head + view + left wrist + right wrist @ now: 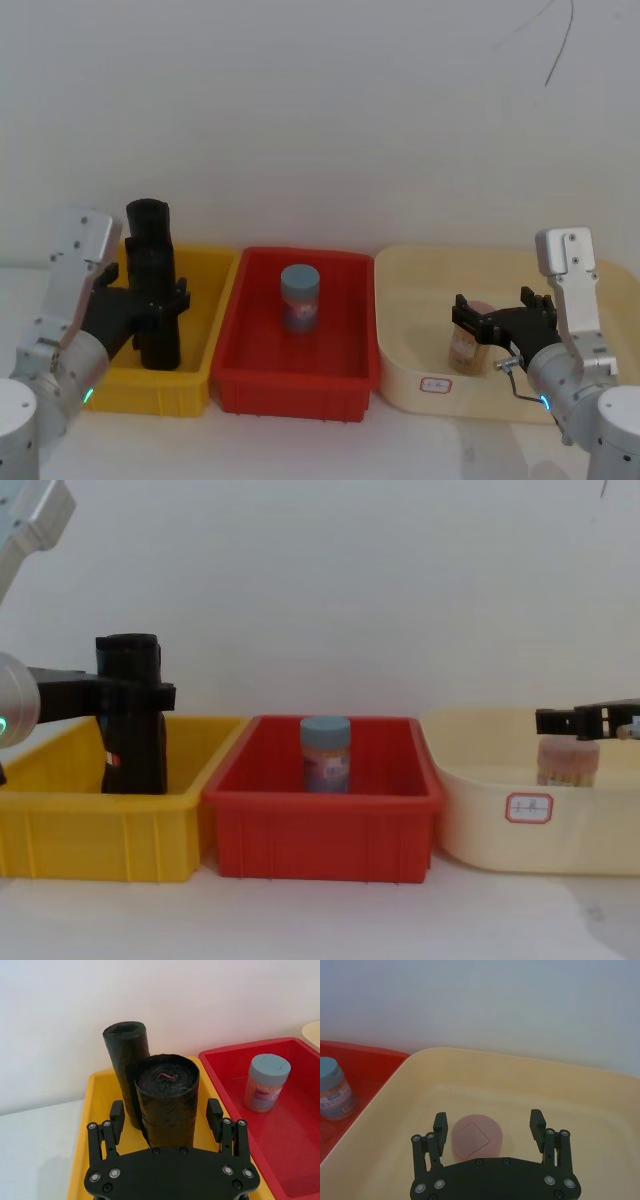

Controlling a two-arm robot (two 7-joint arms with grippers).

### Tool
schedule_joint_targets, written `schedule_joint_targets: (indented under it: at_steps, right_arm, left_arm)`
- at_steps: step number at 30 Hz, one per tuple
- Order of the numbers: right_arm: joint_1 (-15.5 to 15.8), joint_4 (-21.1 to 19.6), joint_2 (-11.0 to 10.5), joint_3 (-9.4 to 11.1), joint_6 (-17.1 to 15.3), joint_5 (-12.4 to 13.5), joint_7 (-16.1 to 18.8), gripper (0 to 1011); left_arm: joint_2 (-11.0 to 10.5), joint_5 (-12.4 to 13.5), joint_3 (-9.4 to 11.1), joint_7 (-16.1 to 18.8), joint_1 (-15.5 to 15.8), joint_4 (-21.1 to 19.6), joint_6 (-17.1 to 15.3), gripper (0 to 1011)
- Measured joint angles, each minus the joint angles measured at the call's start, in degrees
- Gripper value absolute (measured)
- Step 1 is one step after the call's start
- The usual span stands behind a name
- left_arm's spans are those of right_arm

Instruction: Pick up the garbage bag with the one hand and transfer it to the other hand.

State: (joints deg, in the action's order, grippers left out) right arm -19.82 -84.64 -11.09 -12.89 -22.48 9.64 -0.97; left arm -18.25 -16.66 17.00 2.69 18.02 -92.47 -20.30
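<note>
Left claw [166, 1112], on the arm with the green glow at the lower left of the head view, reaches into the yellow bin [216, 300] with its fingers [117, 1116] spread wide. They stand on either side of the garbage bag [167, 1097], an upright black roll at the centre of the left wrist view. A thin gap shows between each finger and the roll. A second black roll [126, 1052] stands upright right behind it, nearer the bin's far wall.

At the centre of the head view sits the red bin [300, 385], just beside the yellow one. A blue-lidded jar [299, 298] stands upright in the middle of it.

At the right of the frame is the cream tub [420, 262]. The right claw [488, 1117], on the arm with the blue glow, hangs inside it, opened wide. A pink-lidded jar [477, 1139] stands just below the level of its fingers, nearer the left one. All three containers rest in a row on the white surface [330, 920].
</note>
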Motion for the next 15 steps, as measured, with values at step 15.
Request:
schedule_joint_targets:
  at_steps: [15]
  right_arm:
    - [0.0, 0.0, 0.0, 0.0, 0.0, 0.0, 0.0, 1004]
  left_arm:
    - [1.1, 2.3, 1.6, -1.0, 3.4, 4.1, 1.4, 1001]
